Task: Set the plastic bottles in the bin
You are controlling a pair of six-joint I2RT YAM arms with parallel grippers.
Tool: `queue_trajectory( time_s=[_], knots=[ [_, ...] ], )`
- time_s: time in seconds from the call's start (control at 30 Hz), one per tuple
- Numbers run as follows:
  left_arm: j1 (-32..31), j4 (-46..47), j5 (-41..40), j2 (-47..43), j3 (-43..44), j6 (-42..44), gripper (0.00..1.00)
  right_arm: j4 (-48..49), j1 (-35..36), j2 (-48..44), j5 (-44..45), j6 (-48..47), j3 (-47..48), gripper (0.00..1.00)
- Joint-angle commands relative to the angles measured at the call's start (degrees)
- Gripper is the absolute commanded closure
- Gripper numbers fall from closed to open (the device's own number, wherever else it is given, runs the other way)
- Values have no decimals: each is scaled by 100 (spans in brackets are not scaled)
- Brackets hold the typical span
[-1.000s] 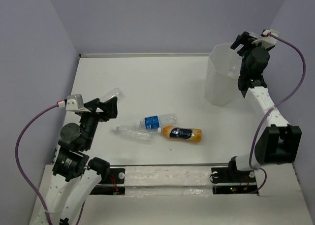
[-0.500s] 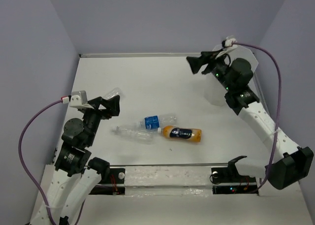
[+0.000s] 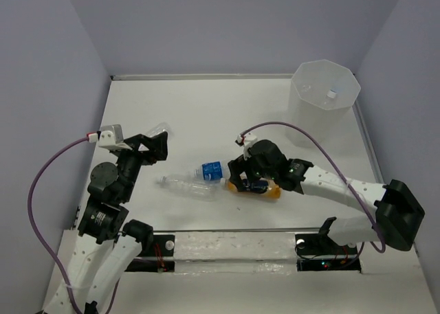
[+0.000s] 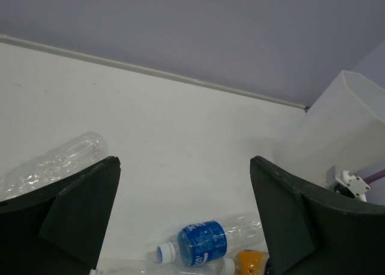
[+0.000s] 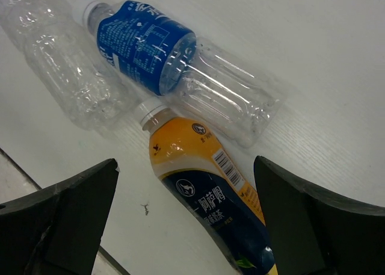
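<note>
The orange bottle with a dark blue label (image 3: 267,187) lies mid-table. My right gripper (image 3: 246,178) is open and low over it, one finger on each side, as the right wrist view shows (image 5: 185,166). The blue-labelled bottle (image 3: 213,170) touches the orange bottle's (image 5: 204,191) cap end. A clear crushed bottle (image 3: 184,185) lies to their left. Another clear bottle (image 3: 158,130) lies just beyond my left gripper (image 3: 150,149), which is open and empty. The white bin (image 3: 323,104) stands at the far right with a bottle (image 3: 331,93) inside.
The left wrist view shows the clear bottle (image 4: 54,160), the blue-labelled bottle (image 4: 204,242) and the bin (image 4: 337,124). The purple walls close the table on three sides. A purple cable loops off each arm.
My right arm has swung from above the bin down and left to the orange bottle, jaws open. The left arm has barely moved.
</note>
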Motion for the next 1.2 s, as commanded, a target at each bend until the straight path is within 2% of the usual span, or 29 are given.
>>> queue_trajectory(
  time_s=[0.0,0.4,0.67,0.87,0.9,0.93,1.0,1.03,1.07,1.17],
  knots=[
    [40,263,109,-45,-6,122,1,-281,4,-41,415,185,-22,0],
    [49,246,109,-98,-6,131,1,-984,180,495,3,492,92,0],
    [49,255,135,-80,-23,122,1,-1037,943,732,-139,932,-14,0],
    [40,246,153,-80,-23,114,1,-1046,1164,1074,-147,942,109,7],
    [49,255,153,-80,-23,114,1,-1046,1164,1119,-147,932,109,12],
    [40,255,162,-80,-23,114,1,-1072,1216,1154,-130,932,153,26],
    [40,255,162,-72,-23,114,1,-1212,1217,1128,-51,915,197,36],
    [49,255,162,-80,-23,122,1,-1369,1217,1085,-25,915,232,62],
    [49,255,153,-80,-23,114,1,-1467,1269,962,11,906,250,71],
    [49,263,153,-80,-23,114,1,-1879,1270,681,37,950,337,76]
  ],
)
